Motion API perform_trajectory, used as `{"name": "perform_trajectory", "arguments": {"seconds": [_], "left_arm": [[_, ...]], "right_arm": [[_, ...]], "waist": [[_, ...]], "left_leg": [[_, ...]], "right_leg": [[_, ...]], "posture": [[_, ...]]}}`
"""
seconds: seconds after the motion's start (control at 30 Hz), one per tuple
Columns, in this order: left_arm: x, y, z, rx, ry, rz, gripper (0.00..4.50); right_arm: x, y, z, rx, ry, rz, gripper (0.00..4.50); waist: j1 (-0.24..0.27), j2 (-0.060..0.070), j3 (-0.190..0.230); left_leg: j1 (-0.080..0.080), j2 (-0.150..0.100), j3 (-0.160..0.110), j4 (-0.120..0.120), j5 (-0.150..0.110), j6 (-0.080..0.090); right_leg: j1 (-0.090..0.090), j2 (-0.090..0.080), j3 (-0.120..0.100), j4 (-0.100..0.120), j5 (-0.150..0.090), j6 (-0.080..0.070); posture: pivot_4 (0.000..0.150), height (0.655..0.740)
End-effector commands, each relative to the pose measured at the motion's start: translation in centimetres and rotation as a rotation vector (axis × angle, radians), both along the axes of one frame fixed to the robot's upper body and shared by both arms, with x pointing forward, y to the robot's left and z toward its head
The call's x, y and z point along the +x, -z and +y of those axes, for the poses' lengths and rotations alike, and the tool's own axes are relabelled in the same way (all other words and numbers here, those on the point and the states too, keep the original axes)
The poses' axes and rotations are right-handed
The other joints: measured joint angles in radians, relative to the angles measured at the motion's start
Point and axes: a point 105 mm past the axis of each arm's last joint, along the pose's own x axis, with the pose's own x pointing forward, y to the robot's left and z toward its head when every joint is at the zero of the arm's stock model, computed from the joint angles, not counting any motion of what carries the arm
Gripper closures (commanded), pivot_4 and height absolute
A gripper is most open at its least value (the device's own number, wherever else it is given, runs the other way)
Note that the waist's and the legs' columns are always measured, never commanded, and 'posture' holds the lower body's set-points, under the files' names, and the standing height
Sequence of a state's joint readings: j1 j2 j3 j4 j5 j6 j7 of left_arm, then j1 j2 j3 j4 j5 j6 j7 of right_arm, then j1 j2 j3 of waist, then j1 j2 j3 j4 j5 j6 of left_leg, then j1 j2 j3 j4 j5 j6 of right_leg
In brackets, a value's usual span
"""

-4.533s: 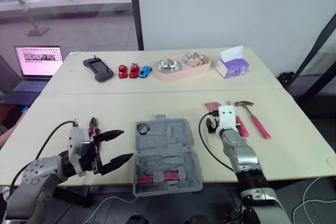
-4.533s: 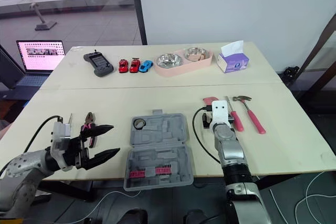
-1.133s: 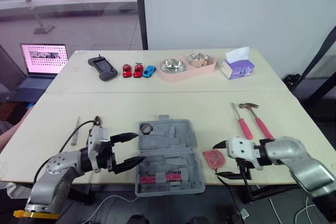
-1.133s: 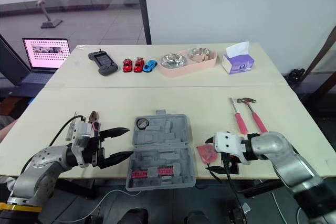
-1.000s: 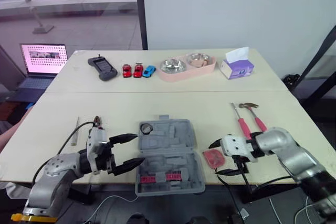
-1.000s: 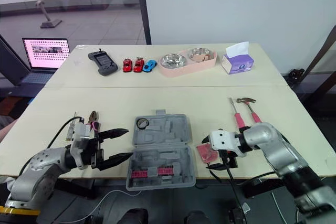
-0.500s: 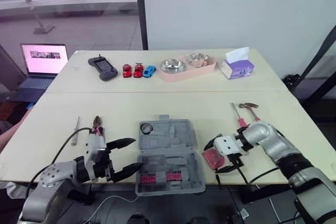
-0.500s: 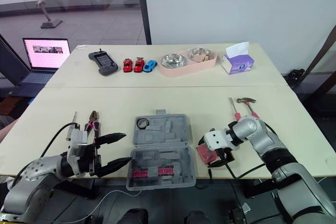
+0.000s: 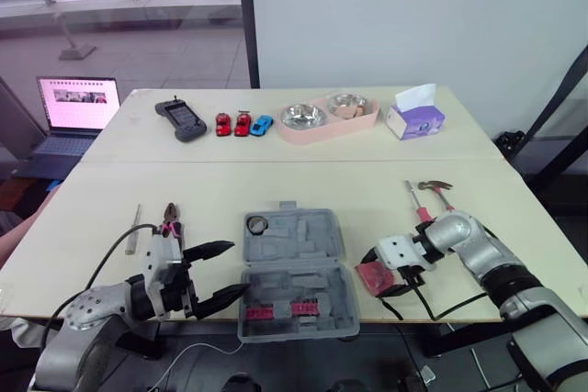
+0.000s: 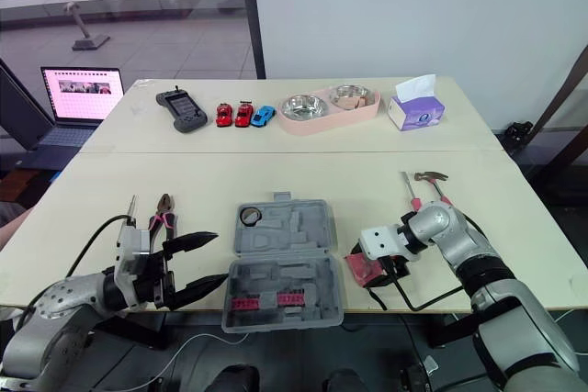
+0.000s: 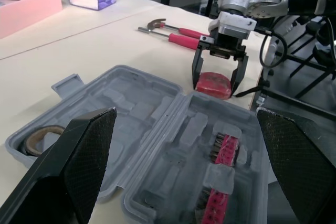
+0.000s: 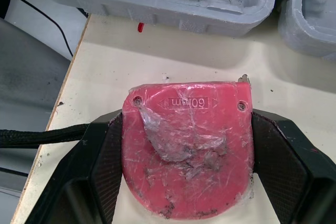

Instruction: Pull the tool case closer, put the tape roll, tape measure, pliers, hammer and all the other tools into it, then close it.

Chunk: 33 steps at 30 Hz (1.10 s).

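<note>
Packing barely begun: only the tape roll (image 9: 256, 224) and two pink bit holders sit in the open tool case (image 9: 296, 268).
Right gripper (image 11: 215, 88) clamps the tape measure (image 12: 187, 145) just right of the case; left gripper (image 9: 239, 268) spread, empty. Pliers (image 9: 171, 218) and hammer (image 9: 432, 188) unpacked, lid unclosed.

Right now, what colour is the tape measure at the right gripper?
Red. The tape measure shows best in the right wrist view.
</note>
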State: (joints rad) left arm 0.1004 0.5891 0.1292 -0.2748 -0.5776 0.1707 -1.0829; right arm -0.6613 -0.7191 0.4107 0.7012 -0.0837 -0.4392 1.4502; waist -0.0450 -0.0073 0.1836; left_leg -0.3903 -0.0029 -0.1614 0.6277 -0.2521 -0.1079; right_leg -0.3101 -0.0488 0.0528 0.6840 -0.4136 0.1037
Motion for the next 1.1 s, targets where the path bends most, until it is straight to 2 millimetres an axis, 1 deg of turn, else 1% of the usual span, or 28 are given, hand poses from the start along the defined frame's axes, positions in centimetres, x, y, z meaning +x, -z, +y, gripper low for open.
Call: {"name": "perform_trajectory", "arguments": {"seconds": [0.03, 0.1, 0.17, 0.23, 0.3, 0.4, 0.53, 0.6, 0.63, 0.67, 0.93, 1.1], "left_arm": [[0.0, -0.7, 0.0, 0.002, 0.008, -0.032, 0.0], [0.0, -0.6, 0.0, 0.001, 0.004, -0.031, 0.0], [0.0, -0.5, 0.1, 0.0, -0.001, -0.03, 0.0], [0.0, -0.4, 0.0, -0.001, -0.003, -0.028, 0.0], [0.0, -0.4, 0.0, -0.002, -0.004, -0.027, 0.0], [0.1, -0.4, -0.1, -0.004, -0.003, -0.027, 0.0], [0.3, -0.5, -0.3, -0.005, 0.003, -0.028, 0.0], [0.4, -0.6, -0.3, -0.003, 0.006, -0.029, 0.0], [0.4, -0.6, -0.3, -0.003, 0.007, -0.029, 0.0], [0.5, -0.6, -0.3, -0.002, 0.008, -0.029, 0.0], [0.6, -0.7, -0.3, -0.001, 0.009, -0.033, 0.0], [0.6, -0.8, -0.4, -0.003, 0.012, -0.033, 0.0]], "right_arm": [[0.0, -0.5, -0.6, 0.025, 0.107, 0.002, 1.47], [-0.3, -1.0, -0.8, 0.074, 0.253, 0.038, 1.47], [-1.0, -1.3, -0.6, 0.135, 0.384, 0.078, 1.47], [-2.2, -1.1, -0.4, 0.151, 0.433, 0.089, 1.47], [-3.0, -0.8, -0.4, 0.139, 0.454, 0.083, 1.47], [-3.1, 0.1, -0.7, 0.11, 0.506, 0.059, 1.47], [-2.5, 0.4, -0.5, 0.118, 0.538, 0.032, 1.47], [-2.4, 0.4, -0.4, 0.124, 0.54, 0.034, 0.48], [-2.5, 0.4, -0.4, 0.125, 0.536, 0.037, 0.15], [-2.5, 0.4, -0.4, 0.13, 0.534, 0.036, 0.06], [-2.9, -0.4, -0.9, 0.207, 0.516, 0.066, 0.06], [-3.1, 0.2, -1.6, 0.217, 0.504, 0.067, 0.06]], "waist": [[0.001, 0.0, 0.0], [0.002, 0.0, 0.0], [0.008, 0.0, 0.0], [0.012, 0.0, 0.0], [0.014, 0.0, 0.0], [0.005, 0.0, 0.0], [0.001, 0.0, 0.0], [0.0, 0.0, 0.0], [0.0, 0.0, 0.0], [0.001, 0.0, 0.0], [0.003, 0.0, 0.0], [0.002, 0.0, 0.0]], "left_leg": [[0.0, 0.0, 0.0, 0.0, 0.0, 0.0], [0.0, 0.0, 0.0, 0.0, 0.0, 0.0], [-0.001, 0.0, -0.001, 0.0, 0.0, 0.0], [-0.001, 0.0, -0.001, 0.0, -0.001, 0.001], [-0.001, 0.0, -0.001, -0.001, -0.003, 0.004], [-0.001, 0.0, 0.0, 0.0, -0.004, 0.007], [-0.001, 0.0, 0.0, 0.0, -0.004, 0.007], [0.0, 0.0, 0.0, 0.0, -0.004, 0.007], [0.0, 0.0, 0.0, 0.0, -0.004, 0.007], [0.0, 0.0, 0.0, 0.0, -0.004, 0.007], [-0.001, 0.0, 0.0, 0.0, -0.004, 0.007], [-0.001, 0.0, 0.0, 0.0, -0.004, 0.007]], "right_leg": [[0.0, 0.0, 0.0, 0.0, 0.0, 0.0], [0.0, 0.0, 0.0, 0.0, 0.0, 0.0], [0.0, 0.0, 0.0, 0.0, 0.0, 0.0], [0.0, 0.0, 0.0, -0.001, 0.0, 0.0], [0.0, 0.0, 0.0, -0.001, 0.0, 0.0], [0.0, 0.0, 0.0, -0.001, 0.0, 0.0], [0.0, 0.0, 0.0, -0.001, 0.0, 0.0], [0.0, 0.0, 0.0, -0.001, 0.0, 0.0], [0.0, 0.0, 0.0, -0.001, 0.0, 0.0], [0.0, 0.0, 0.0, -0.001, 0.0, 0.0], [0.0, 0.0, 0.0, -0.001, 0.0, 0.0], [0.0, 0.0, 0.0, -0.001, 0.0, 0.0]], "posture": [[0.15, 0.74], [0.15, 0.74], [0.15, 0.74], [0.15, 0.74], [0.15, 0.74], [0.15, 0.74], [0.15, 0.74], [0.15, 0.74], [0.15, 0.74], [0.15, 0.74], [0.15, 0.74], [0.15, 0.74]]}}
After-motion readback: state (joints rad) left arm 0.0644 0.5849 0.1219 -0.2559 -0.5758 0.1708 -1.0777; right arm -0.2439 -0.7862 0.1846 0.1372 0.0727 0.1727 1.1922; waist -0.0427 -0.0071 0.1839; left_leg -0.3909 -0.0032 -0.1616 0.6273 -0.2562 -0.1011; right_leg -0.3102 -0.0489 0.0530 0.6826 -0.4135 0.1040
